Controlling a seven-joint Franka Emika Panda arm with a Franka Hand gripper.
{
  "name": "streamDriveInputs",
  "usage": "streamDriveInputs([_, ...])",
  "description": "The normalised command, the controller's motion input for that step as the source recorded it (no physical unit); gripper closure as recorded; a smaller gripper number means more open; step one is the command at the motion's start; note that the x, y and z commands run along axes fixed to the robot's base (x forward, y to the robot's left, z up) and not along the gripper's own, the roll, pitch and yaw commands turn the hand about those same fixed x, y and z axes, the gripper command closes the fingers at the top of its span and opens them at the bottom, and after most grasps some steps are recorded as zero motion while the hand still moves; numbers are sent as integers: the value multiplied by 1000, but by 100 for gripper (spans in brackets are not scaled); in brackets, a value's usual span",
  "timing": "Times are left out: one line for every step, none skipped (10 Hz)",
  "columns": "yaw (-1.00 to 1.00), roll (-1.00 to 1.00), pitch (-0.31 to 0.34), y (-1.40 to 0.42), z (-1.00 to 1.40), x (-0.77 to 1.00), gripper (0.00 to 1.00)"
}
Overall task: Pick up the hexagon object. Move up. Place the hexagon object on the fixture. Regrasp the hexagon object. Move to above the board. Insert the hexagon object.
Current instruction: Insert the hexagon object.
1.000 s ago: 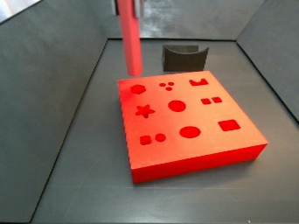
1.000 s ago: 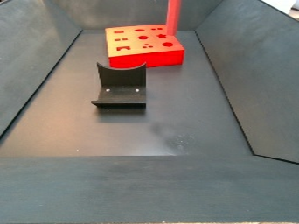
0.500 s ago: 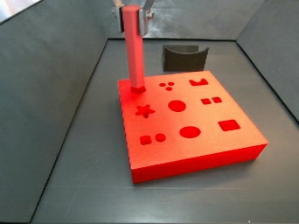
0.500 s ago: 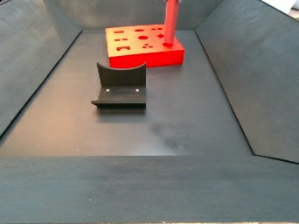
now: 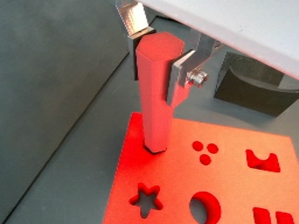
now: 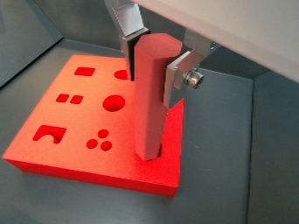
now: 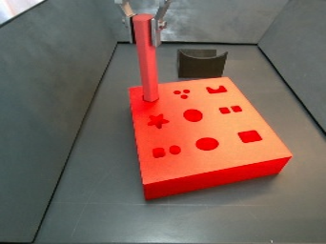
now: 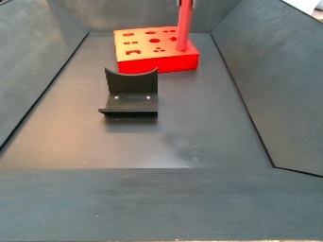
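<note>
hexagon object [image 6: 155,96] upright, lower end in board [image 6: 82,118] corner hole; gripper [image 6: 156,56] fingers [image 6: 183,72] clamped on its top.

dark grey floor [image 8: 190,132]; red board [image 7: 211,143], fixture [image 8: 130,92], tool [image 7: 145,21] above

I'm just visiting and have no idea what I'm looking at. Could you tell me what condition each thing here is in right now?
hexagon object: upright, lower end in a hole at a corner of the board, top held between the jaws.
board: flat on the floor, other holes empty.
fixture: on the floor, apart from the board, nothing on it.
gripper: above the board's corner, jaws shut on the hexagon object.
</note>
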Motion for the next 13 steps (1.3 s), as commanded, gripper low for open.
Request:
streamDriveInputs([0, 0, -63, 0, -57, -146, 100])
streamDriveInputs([26, 0, -47, -11, -31, -137, 100])
streamDriveInputs([123, 36, -27, -74, -40, -63, 100])
streamDriveInputs([149, 30, 0, -106, -117, 0, 100])
streamDriveInputs([154, 11, 0, -49, -209, 91, 100])
streamDriveInputs([126, 0, 0, 0, -334, 137, 100])
streamDriveInputs([51, 0, -14, 0, -389, 83, 100])
streamDriveInputs([0, 0, -17, 0, -411, 97, 100])
streamDriveInputs([0, 0, -7, 0, -377, 66, 100])
streamDriveInputs([0, 0, -3, 0, -317, 20, 100])
streamDriveInputs([0, 0, 0, 0, -269, 6, 100])
streamDriveInputs([0, -16, 0, 0, -220, 0, 100])
streamDriveInputs([0, -47, -27, 0, -91, 0, 100])
